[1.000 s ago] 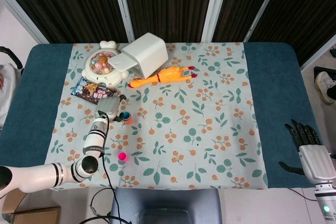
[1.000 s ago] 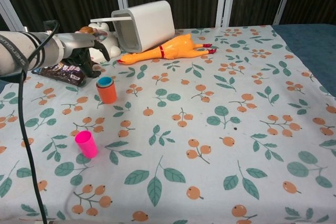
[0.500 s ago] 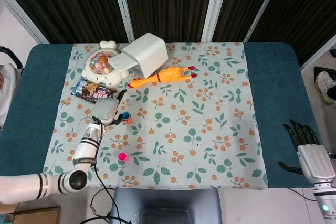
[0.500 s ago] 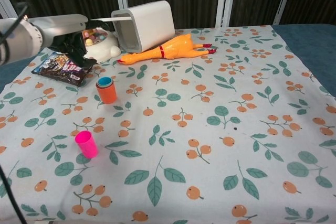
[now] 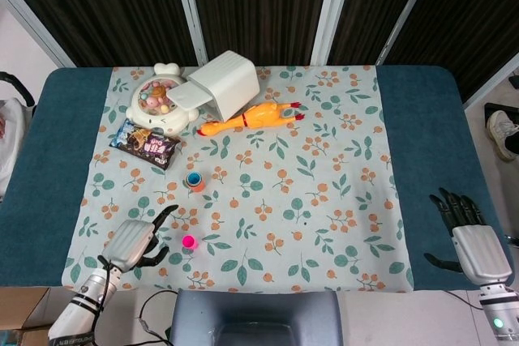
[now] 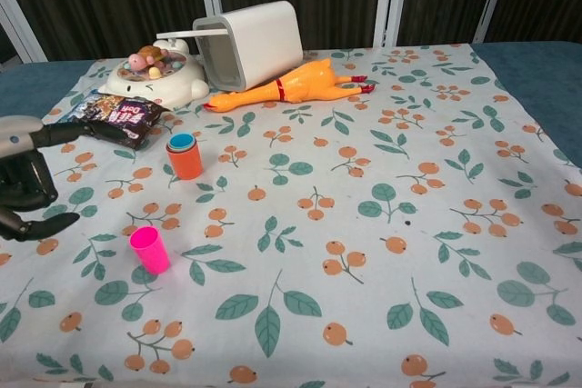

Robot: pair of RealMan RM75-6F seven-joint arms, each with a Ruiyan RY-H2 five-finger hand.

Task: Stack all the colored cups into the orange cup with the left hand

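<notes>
The orange cup (image 5: 195,181) (image 6: 185,158) stands upright on the floral cloth with a blue cup nested inside it. A pink cup (image 5: 189,242) (image 6: 149,249) stands upright closer to the front edge, apart from the orange one. My left hand (image 5: 134,241) (image 6: 23,186) hovers left of the pink cup, empty, with its fingers spread and slightly curled. My right hand (image 5: 469,232) is at the right side of the table over the blue surface, fingers apart, holding nothing; the chest view does not show it.
A white bin (image 5: 225,83) (image 6: 250,43) lies on its side at the back, with a rubber chicken (image 5: 250,119) (image 6: 286,86) in front of it. A round toy (image 5: 158,103) (image 6: 155,74) and a snack packet (image 5: 144,143) (image 6: 114,115) lie at the back left.
My left hand has pulled back from beside the orange cup toward the front left edge, ending left of the pink cup. The cups have not moved.
</notes>
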